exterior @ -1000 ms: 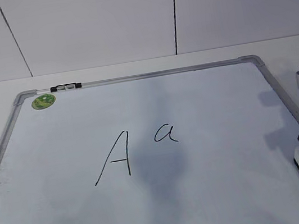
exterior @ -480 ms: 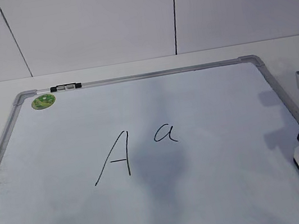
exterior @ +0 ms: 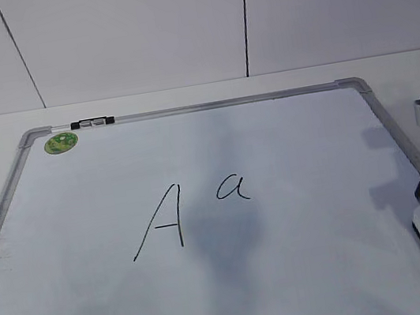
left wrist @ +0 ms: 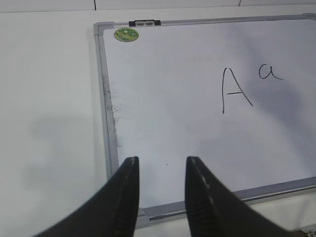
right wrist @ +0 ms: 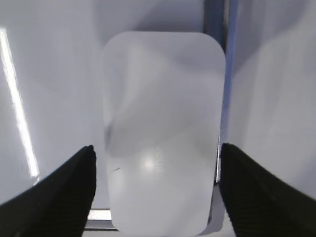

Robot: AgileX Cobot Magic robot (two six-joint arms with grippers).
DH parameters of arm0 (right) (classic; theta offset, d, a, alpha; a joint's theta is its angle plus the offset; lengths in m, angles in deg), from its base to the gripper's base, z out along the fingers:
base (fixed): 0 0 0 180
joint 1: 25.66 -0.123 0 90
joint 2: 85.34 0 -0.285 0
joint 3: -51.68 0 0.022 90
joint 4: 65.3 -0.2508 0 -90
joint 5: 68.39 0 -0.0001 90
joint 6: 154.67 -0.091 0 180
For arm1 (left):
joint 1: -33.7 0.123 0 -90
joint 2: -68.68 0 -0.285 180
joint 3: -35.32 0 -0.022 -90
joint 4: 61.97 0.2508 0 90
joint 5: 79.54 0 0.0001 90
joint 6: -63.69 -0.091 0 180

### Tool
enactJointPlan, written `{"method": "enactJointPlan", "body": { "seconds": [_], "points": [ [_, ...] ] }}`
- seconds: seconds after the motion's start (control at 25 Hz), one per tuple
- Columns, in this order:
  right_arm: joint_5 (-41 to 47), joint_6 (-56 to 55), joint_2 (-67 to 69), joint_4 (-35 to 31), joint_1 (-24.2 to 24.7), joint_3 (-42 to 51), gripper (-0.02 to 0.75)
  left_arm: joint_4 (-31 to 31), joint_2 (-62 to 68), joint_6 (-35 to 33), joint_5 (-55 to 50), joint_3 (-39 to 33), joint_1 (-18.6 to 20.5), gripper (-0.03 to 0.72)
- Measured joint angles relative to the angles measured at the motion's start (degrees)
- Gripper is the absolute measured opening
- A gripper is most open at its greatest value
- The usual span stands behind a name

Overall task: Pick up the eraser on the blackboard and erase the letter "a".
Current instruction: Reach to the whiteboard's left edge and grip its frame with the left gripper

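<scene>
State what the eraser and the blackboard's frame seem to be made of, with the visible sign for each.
The eraser: probably smooth white plastic, since its top shows a glossy highlight. The blackboard: its frame looks like silver-grey brushed metal, the writing surface glossy white.

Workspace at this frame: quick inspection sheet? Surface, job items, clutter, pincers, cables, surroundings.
Surface: white table, whiteboard lying flat on it.
Job items: eraser at the board's right edge, over the frame; lowercase "a" unerased, right of capital "A".
Clutter: green sticker and clip on the top frame.
Pincers: right pincer open, straddling the eraser, contact unclear; left pincer open, empty, above the board's near-left corner.
Cables: nothing seen.
Surroundings: white panelled wall.
</scene>
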Motion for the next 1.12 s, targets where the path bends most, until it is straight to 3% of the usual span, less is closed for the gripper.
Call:
{"method": "enactJointPlan", "body": {
  "seconds": [1.12],
  "points": [
    [-3.9, -0.1, 4.5, 0.6, 0.0, -0.1, 0.607, 0.0, 0.0, 0.0, 0.0, 0.0, 0.0, 0.239]
  ]
}}
